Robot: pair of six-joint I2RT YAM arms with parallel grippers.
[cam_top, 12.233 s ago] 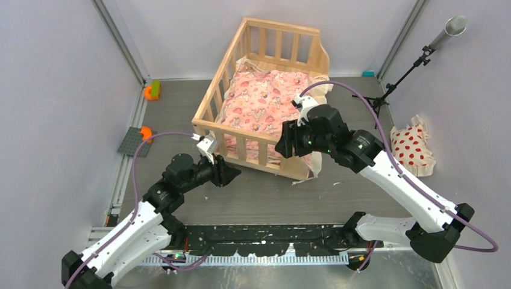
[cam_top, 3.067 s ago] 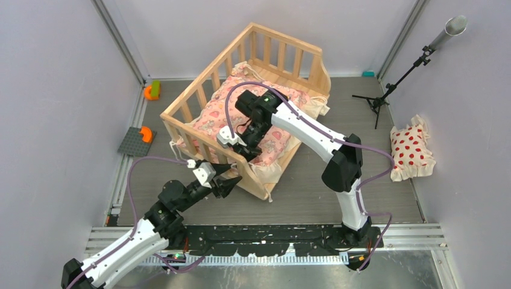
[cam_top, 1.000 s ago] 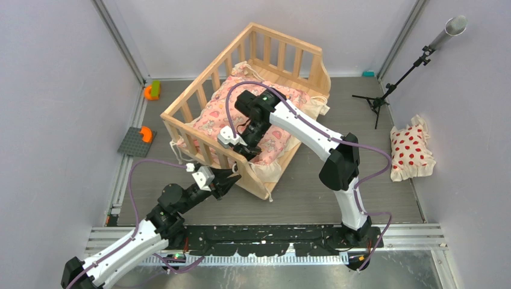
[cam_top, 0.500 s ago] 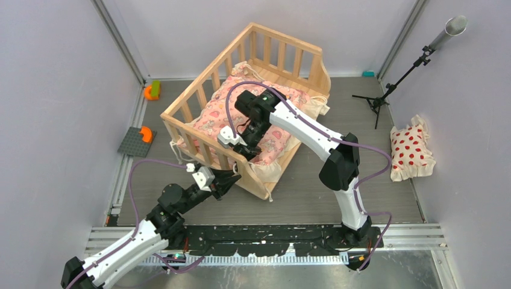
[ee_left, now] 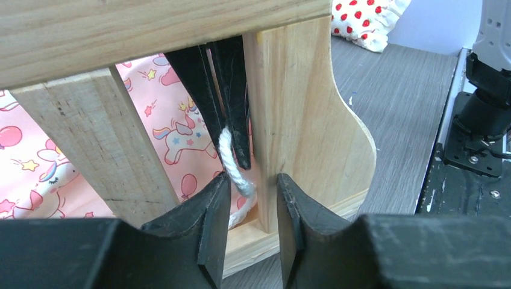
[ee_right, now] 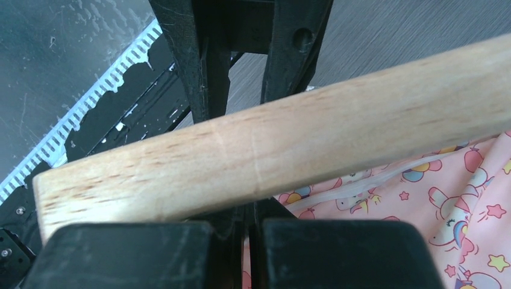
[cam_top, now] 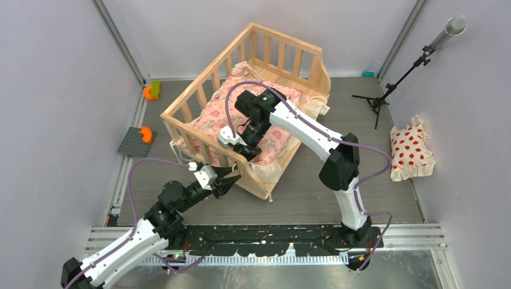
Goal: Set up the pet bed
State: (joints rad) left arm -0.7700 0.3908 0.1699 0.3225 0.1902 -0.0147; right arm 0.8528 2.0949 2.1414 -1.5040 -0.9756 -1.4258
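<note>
Pale wood dominates the overhead view: the pet bed (cam_top: pixel 319 72) stands askew on the grey worktop (cam_top: pixel 301 195) at upper centre, one corner turned toward the arms. A pink cartoon-print cushion (cam_top: pixel 211 113) lies inside it.

The right arm reaches over the bed from the right of the frame and dips inside the near rail. There the right arm's fingers (ee_left: pixel 196 75) are pinched together on a white cord (ee_left: pixel 228 153), holding it in the gap between the last slat and the solid end panel.

Outside the rail, low in the left wrist view, the left arm's fingers (ee_left: pixel 208 226) stand narrowly apart. The cord's hanging end runs down between them, just beside the left-hand one, and they are not closed on it.

In the right wrist view the top rail (ee_right: pixel 271 156) crosses the frame from lower left to upper right, with cushion fabric at lower right.

A white pillow with red dots (cam_top: pixel 413 150) lies at the right edge of the overhead view, well apart from the bed. Orange toy blocks (cam_top: pixel 150 91) and a grey baseplate (cam_top: pixel 131 143) sit at the left edge, and a grey tube (cam_top: pixel 451 30) on a black stand is at upper right.
</note>
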